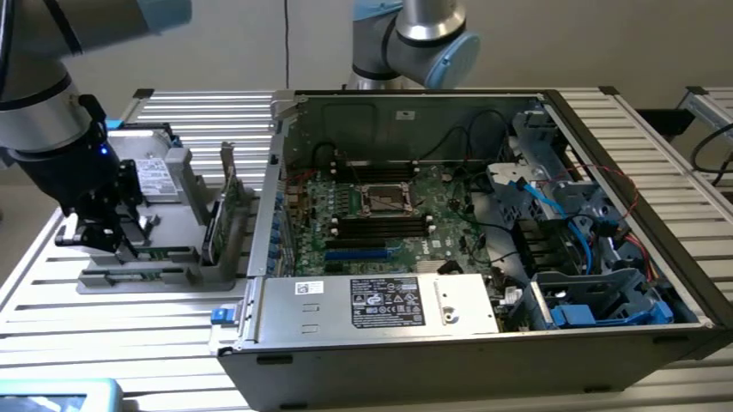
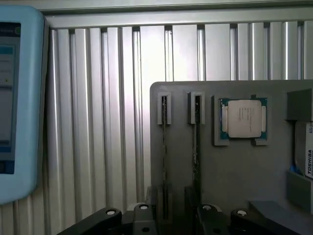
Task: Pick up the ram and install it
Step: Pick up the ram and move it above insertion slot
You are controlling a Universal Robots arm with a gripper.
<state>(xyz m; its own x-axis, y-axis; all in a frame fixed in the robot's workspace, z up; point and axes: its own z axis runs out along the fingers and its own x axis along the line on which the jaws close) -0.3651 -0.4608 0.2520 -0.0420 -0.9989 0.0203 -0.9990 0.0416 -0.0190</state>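
Here, the gripper (image 2: 175,221) hangs over the grey holder (image 2: 230,171), its jaws partly open, gripping nothing. Just beyond, the ram (image 2: 196,142) stands on edge in its slot (a second thin stick (image 2: 164,147) fills the slot beside it). Past them the processor chip (image 2: 243,119) lies in its recess, then the slatted table (image 2: 117,122); the open computer case (image 1: 481,215) stands well apart, toward the exterior view's right.

Legible text, one item: "TOSHIBA", printed sideways on the white label of the drive (image 2: 308,159) in the grey parts holder (image 2: 234,171); other labels unreadable.
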